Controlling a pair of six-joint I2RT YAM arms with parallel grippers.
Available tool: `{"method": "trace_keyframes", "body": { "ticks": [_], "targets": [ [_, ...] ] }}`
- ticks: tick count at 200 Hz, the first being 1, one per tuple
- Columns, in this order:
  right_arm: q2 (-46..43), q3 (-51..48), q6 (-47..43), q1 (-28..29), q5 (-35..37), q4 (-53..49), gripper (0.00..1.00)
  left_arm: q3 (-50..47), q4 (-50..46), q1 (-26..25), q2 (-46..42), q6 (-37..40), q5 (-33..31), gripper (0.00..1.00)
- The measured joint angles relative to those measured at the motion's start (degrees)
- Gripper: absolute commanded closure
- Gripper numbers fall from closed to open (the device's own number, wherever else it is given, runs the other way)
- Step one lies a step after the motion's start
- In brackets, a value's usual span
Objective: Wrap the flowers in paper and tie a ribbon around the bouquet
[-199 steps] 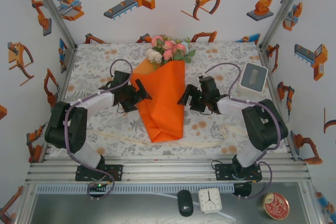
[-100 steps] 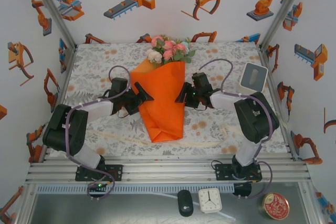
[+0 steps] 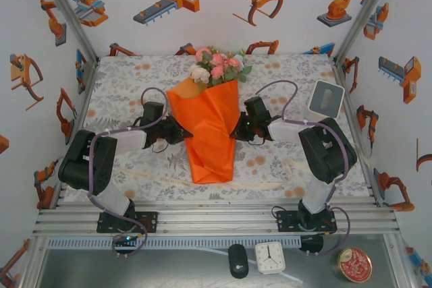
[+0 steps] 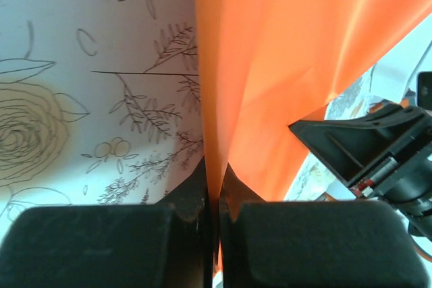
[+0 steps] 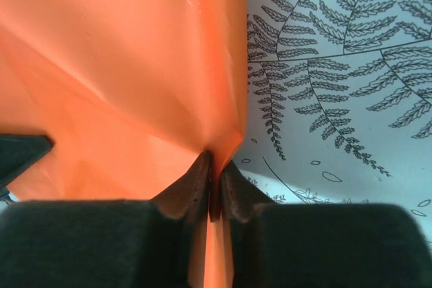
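The bouquet lies lengthwise at the table's middle, with pink and white flowers (image 3: 217, 65) sticking out of the far end of the orange paper (image 3: 210, 133). My left gripper (image 3: 181, 128) is shut on the paper's left edge, and in the left wrist view the thin sheet (image 4: 290, 65) is pinched between the gripper's (image 4: 214, 180) fingers. My right gripper (image 3: 236, 128) is shut on the right edge, where the paper (image 5: 115, 65) puckers at the pinch (image 5: 214, 170). The cream ribbon (image 3: 266, 180) lies flat across the cloth beneath the cone's near tip.
A white box (image 3: 325, 101) stands at the right of the table, beside the right arm. A clock (image 3: 270, 257), a black mouse (image 3: 237, 260) and a round tin (image 3: 354, 264) sit below the table's front rail. Printed walls close in on both sides.
Both grippers have moved inward onto the paper's side edges and shut on them. The paper has narrowed and creased between them.
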Motion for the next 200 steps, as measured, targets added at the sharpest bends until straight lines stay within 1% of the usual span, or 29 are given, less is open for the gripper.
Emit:
{"method": "trace_keyframes", "body": {
  "ticks": [11, 24, 100, 149, 176, 200],
  "targets": [
    [-0.42, 0.0, 0.26, 0.0, 0.0, -0.26, 1.0, 0.13, 0.28, 0.09, 0.0, -0.37, 0.68, 0.97],
    [-1.27, 0.02, 0.55, 0.0, 0.02, -0.87, 1.0, 0.55, 0.02, 0.13, -0.02, -0.57, 1.07, 0.98],
    [-5.77, -0.09, 1.11, 0.0, -0.33, -3.39, 1.0, 1.97, -2.38, 0.11, -3.02, -1.22, 1.64, 0.99],
    [-12.26, -3.82, 1.84, 1.7, -0.63, -5.62, 1.0, 1.66, -6.38, -0.66, -9.77, -2.25, 2.05, 0.99],
    [-13.88, -6.16, 2.71, 2.82, -0.76, -5.51, 1.0, -0.92, -7.1, -0.9, -13.46, -2.82, 1.81, 0.98],
    [-13.55, -8.44, 3.65, 2.97, -0.85, -5.07, 1.0, -4.66, -7.74, -1.6, -13.79, -3.26, 1.79, 0.95]
  ]
}}
